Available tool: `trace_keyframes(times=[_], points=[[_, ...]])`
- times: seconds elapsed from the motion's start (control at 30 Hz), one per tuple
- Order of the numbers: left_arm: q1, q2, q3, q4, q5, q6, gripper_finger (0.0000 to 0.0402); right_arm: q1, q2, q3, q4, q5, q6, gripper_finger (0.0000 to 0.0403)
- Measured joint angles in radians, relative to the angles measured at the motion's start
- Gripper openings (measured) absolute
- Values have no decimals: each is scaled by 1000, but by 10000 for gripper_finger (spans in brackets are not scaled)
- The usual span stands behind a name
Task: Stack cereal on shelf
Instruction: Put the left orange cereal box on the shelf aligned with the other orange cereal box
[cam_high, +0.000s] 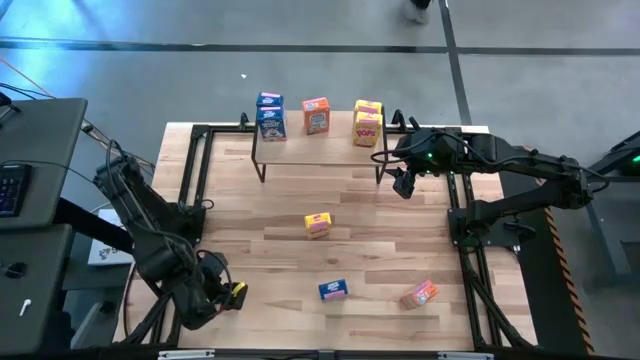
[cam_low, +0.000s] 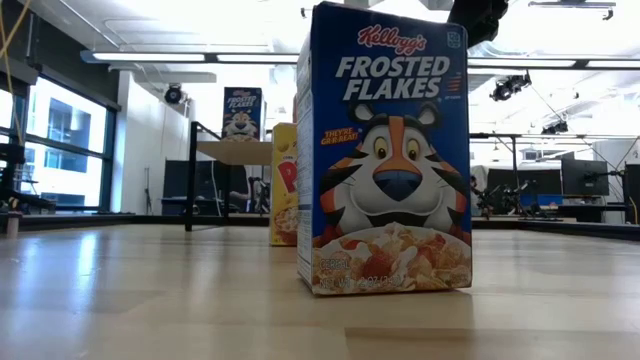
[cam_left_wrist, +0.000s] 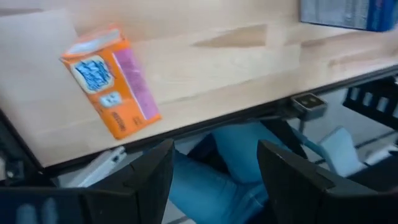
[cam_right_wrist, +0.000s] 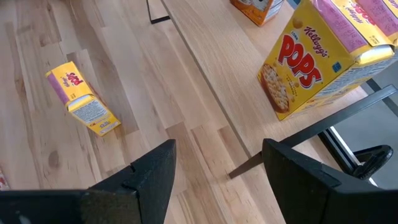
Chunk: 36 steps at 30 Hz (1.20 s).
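Observation:
The shelf stands at the table's far side. On its top are two blue cereal boxes one behind the other, an orange box and two yellow boxes one behind the other. On the table a yellow box and a blue box stand upright and an orange box lies flat. My left gripper hangs open over the near left edge. My right gripper hovers open by the shelf's right end.
Black metal frames run along the table's left and right sides. Something blue shows below the table's near edge in the left wrist view. Bare wood lies between the shelf and the loose boxes.

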Motion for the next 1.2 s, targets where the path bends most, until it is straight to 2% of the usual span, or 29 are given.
trace_keyframes(times=[0.63, 1.07, 1.2], points=[[0, 85, 0, -139, 143, -11, 220, 0, 2, 0, 0, 0, 0, 232], [11, 145, 1, -143, 148, -8, 220, 0, 2, 0, 0, 0, 0, 232], [11, 166, 1, -145, 184, -8, 220, 0, 2, 0, 0, 0, 0, 232]])
